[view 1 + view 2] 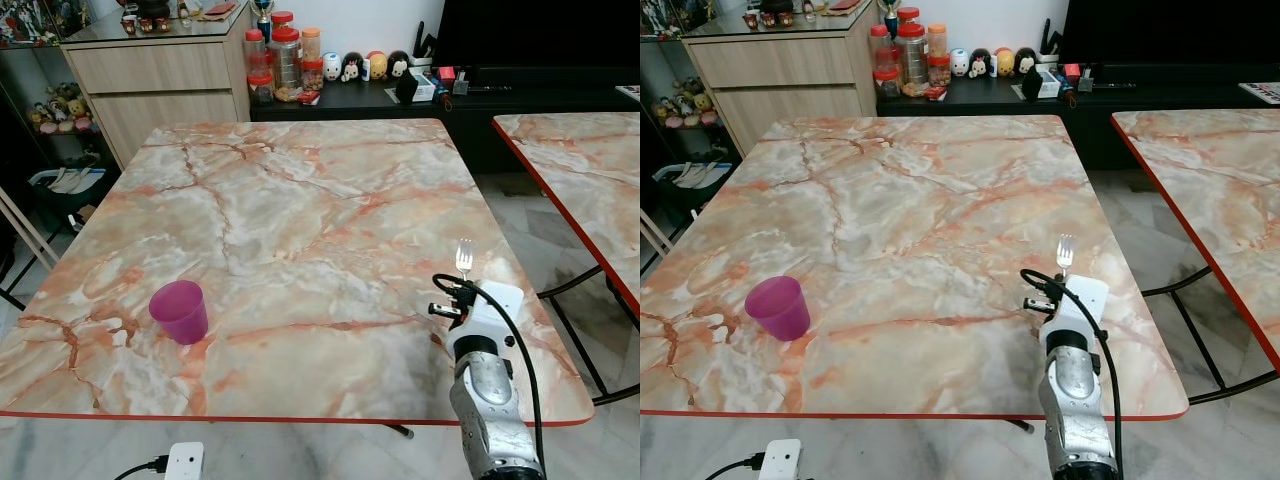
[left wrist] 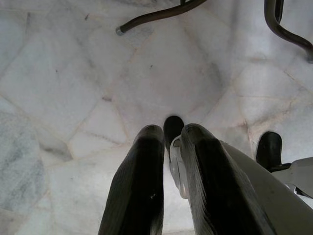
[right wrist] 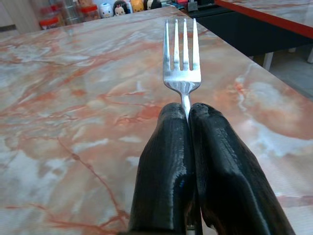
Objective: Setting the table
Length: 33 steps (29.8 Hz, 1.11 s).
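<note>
Fork [image 3: 182, 63] in right gripper [image 3: 188, 115], tines forward

So there's a marble-look desk [image 1: 920, 220] with a red edge, and a purple cup [image 1: 778, 307] sitting upright near its front left corner. Over on the right side the right gripper [image 1: 1065, 282] has a silver fork [image 1: 1065, 252] pinched, tines pointing forward, above the desk's right edge. Second matching desk [image 1: 1210, 180] off to the right.
</note>
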Motion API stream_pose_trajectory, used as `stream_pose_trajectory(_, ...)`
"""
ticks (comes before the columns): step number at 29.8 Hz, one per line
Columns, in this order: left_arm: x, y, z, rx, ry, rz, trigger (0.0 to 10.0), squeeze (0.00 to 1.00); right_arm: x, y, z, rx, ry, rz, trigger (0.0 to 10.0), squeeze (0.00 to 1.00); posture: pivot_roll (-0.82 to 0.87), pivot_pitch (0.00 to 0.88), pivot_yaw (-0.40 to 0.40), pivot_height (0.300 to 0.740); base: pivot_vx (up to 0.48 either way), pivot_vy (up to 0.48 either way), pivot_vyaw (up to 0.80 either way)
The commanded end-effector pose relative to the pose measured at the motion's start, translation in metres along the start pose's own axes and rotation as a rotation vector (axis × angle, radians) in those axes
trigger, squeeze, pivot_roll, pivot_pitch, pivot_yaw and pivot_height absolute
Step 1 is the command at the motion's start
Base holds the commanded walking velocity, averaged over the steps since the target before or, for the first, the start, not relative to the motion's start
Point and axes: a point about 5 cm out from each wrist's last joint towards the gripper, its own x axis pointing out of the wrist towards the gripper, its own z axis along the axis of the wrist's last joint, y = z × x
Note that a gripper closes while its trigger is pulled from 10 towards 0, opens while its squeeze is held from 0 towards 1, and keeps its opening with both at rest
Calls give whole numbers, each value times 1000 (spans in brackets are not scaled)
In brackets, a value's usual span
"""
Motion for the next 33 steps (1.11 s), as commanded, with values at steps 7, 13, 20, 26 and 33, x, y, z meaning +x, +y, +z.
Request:
stream_pose_trajectory(7,0,2,2,31,-7,9,10000,0,1,3,1,-4,-9,17,10000,0,-44,0,20,740,0,0,0)
stream_pose_trajectory(13,0,1,0,32,-1,7,10000,0,1,3,1,-4,-10,13,10000,0,-46,0,20,740,0,-275,0)
stream_pose_trajectory(20,0,1,0,31,2,7,10000,0,1,2,1,-6,-8,10,10000,0,-46,0,20,740,0,-318,0)
stream_pose_trajectory(26,0,1,0,29,2,6,10000,0,2,1,2,-8,-8,10,10000,0,-46,0,19,740,0,-318,0)
stream_pose_trajectory(33,0,0,0,29,2,4,10000,0,2,1,2,-11,-6,10,10000,0,-46,0,18,740,0,-303,0)
